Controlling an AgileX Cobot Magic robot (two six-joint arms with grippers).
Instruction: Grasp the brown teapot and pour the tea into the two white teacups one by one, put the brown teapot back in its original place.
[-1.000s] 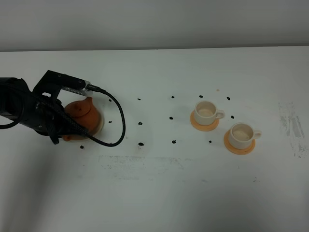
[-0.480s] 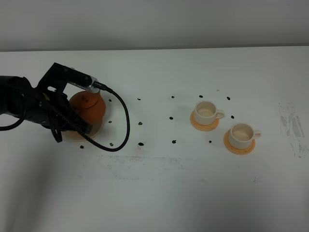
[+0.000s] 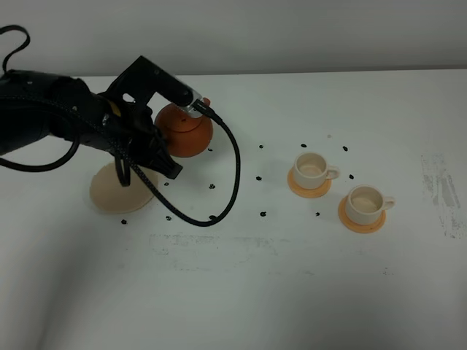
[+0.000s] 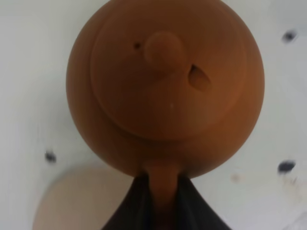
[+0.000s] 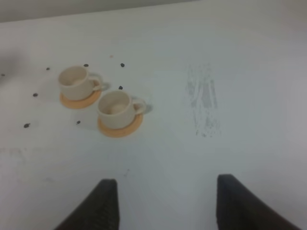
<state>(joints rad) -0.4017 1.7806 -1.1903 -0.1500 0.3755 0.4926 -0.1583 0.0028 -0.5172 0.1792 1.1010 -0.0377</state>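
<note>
The brown teapot [image 3: 186,131] hangs above the table, lid on and upright, clear of its pale beige saucer [image 3: 119,192]. My left gripper [image 3: 155,124] is shut on the teapot's loop handle. In the left wrist view the teapot [image 4: 163,91] fills the frame, with the gripper [image 4: 163,203] clamped on the handle and the saucer [image 4: 72,203] below. The two white teacups [image 3: 312,167] [image 3: 364,203] stand on orange coasters to the right, also in the right wrist view [image 5: 75,82] [image 5: 115,107]. My right gripper [image 5: 168,206] is open and holds nothing. No tea shows.
Small dark marks [image 3: 212,187] dot the white table between the saucer and the cups. A scuffed grey patch [image 3: 441,191] lies near the right edge. A black cable [image 3: 232,175] loops from the left arm over the table.
The left gripper has lifted the teapot off the saucer and carried it up and to the right. The saucer now lies bare. The cups have not moved.
</note>
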